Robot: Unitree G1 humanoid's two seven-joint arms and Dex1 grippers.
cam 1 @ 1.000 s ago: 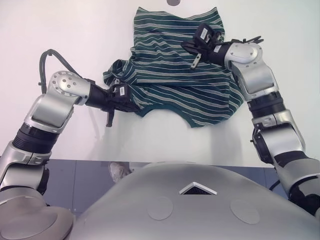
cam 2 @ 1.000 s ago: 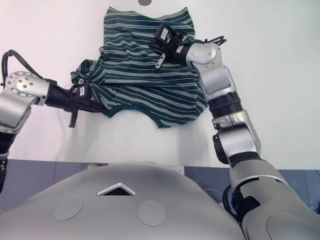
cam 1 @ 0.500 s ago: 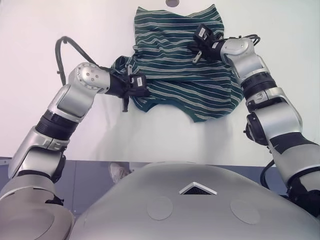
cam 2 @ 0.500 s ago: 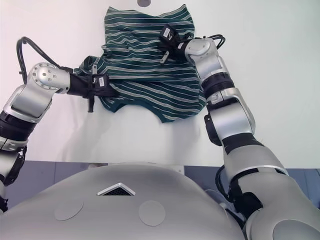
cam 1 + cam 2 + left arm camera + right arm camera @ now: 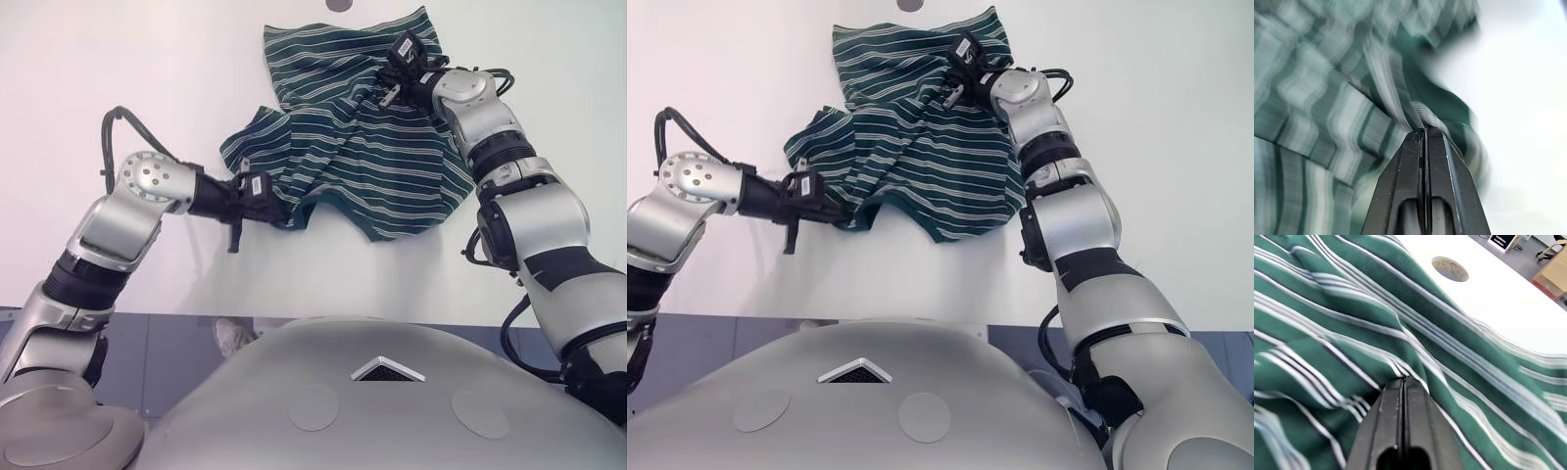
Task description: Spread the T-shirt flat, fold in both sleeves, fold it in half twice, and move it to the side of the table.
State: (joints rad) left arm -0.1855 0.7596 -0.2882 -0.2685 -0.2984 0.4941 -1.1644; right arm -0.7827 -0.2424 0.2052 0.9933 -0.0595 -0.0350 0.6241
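White table (image 5: pixel 118 78) with a rumpled green striped T-shirt (image 5: pixel 372 166) at its far middle, held by both grippers.
The right gripper (image 5: pixel 392 86) has its jaws pressed together on a fold at the far right; the left gripper (image 5: pixel 277 209) is clamped on the shirt's near left edge.

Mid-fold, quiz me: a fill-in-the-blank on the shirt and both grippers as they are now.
1. The T-shirt has white stripes on ____ cloth.
2. The left gripper is ____ on the T-shirt's near edge.
3. The right gripper is shut on the ____.
4. The T-shirt lies on a ____ table.
Missing words: green; shut; T-shirt; white.
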